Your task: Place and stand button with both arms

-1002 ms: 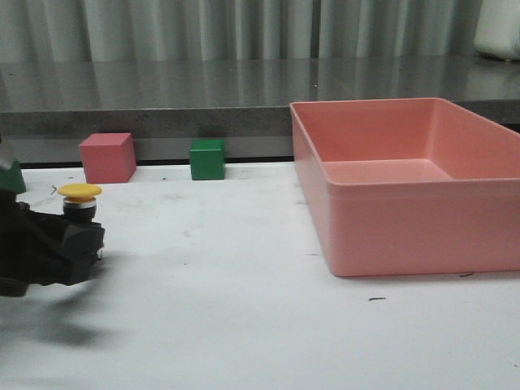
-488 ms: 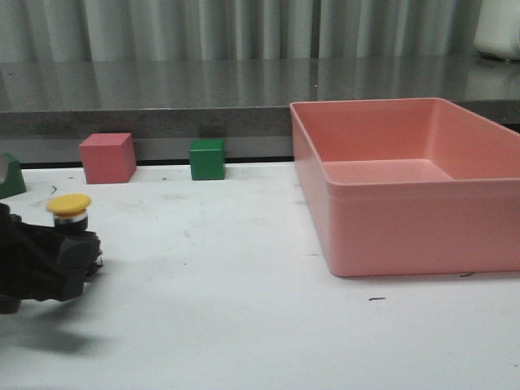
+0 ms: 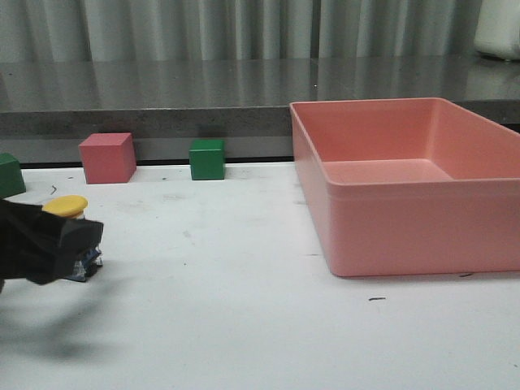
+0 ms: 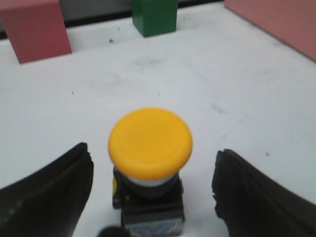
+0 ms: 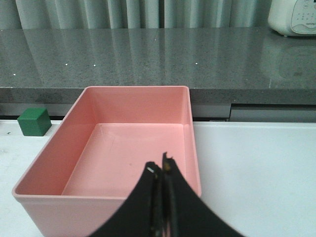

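Note:
The button (image 4: 150, 148), with a yellow mushroom cap and a black-and-clear base, stands upright on the white table. My left gripper (image 4: 152, 157) is open, with one black finger (image 4: 44, 197) on each side of the button and a clear gap to each. In the front view the button (image 3: 67, 205) shows at the far left, half hidden behind the dark left gripper (image 3: 77, 244). My right gripper (image 5: 160, 170) is shut and empty, held up in front of the pink bin (image 5: 143, 90). It is out of the front view.
The large pink bin (image 3: 406, 236) fills the right side of the table. A pink cube (image 3: 107, 157) and a green cube (image 3: 207, 158) sit at the back edge. Another green cube (image 3: 10, 175) is at the far left. A grey counter runs behind.
The button and left gripper have shifted slightly left. The button's base now shows on the table beside the gripper.

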Available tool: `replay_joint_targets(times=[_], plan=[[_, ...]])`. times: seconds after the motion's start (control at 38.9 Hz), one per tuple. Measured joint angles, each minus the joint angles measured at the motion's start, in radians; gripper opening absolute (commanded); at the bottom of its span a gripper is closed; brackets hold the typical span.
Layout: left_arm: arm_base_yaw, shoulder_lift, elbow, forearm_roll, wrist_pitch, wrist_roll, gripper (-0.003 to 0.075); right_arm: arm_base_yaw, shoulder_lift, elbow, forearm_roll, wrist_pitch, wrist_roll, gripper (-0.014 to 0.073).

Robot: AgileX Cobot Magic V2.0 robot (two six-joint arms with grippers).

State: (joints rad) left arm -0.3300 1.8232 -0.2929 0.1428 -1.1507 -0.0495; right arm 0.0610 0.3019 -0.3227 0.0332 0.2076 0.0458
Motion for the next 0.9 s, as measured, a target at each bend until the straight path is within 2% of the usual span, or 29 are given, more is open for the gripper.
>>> replay_joint_targets(times=[0.13, 0.21, 0.64, 0.77, 0.9], plan=[[0.0, -0.132, 0.005, 0.044, 0.008, -0.01, 0.0508, 0.0, 0.0, 0.0, 0.0, 0.0, 0.0, -0.0071], [-0.006, -0.236, 0.001, 0.056, 0.066, -0.037, 0.0508, 0.0, 0.0, 0.0, 0.0, 0.0, 0.0, -0.0071], [-0.023, -0.823, -0.164, 0.063, 0.846, -0.164, 0.0489, 0.0, 0.0, 0.0, 0.0, 0.0, 0.0, -0.0071], [-0.023, -0.986, -0.203, 0.061, 1.061, -0.166, 0.0433, 0.0, 0.0, 0.0, 0.0, 0.0, 0.0, -0.0071], [-0.023, -1.152, -0.211, 0.059, 1.212, -0.166, 0.0337, 0.0, 0.0, 0.0, 0.0, 0.0, 0.0, -0.0071]])
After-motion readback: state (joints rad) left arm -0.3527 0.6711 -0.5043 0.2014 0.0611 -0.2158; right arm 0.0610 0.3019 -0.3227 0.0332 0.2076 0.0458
